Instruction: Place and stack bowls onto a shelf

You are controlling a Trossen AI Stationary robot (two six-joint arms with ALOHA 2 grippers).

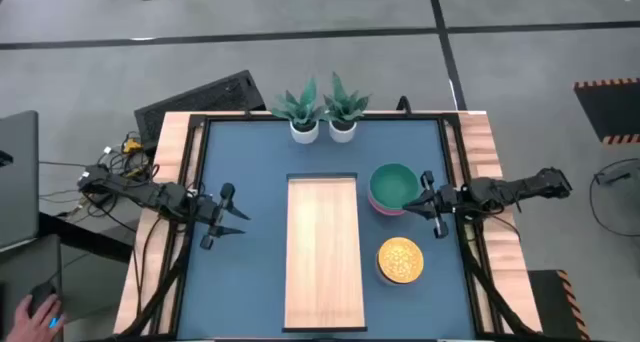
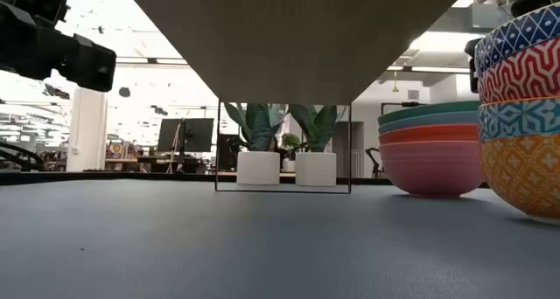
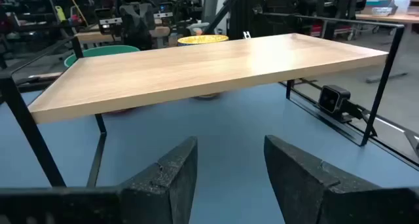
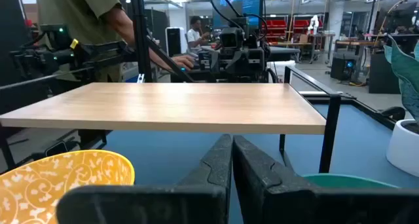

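Open-plan lab or workshop: concrete floor [image 1: 330, 12], desks with monitors [image 2: 194, 135], ceiling strip lights, equipment racks.

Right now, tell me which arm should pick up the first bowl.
Right. The right gripper hangs beside the teal bowl stack, with the yellow bowl stack close by. The left gripper is across the shelf from both.

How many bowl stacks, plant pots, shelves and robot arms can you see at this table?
Stacks of round plastic bowls: 2
Small white plant pots: 2
Light wooden rectangular shelf: 1
Dark six-joint robot arms: 2
Total: 7
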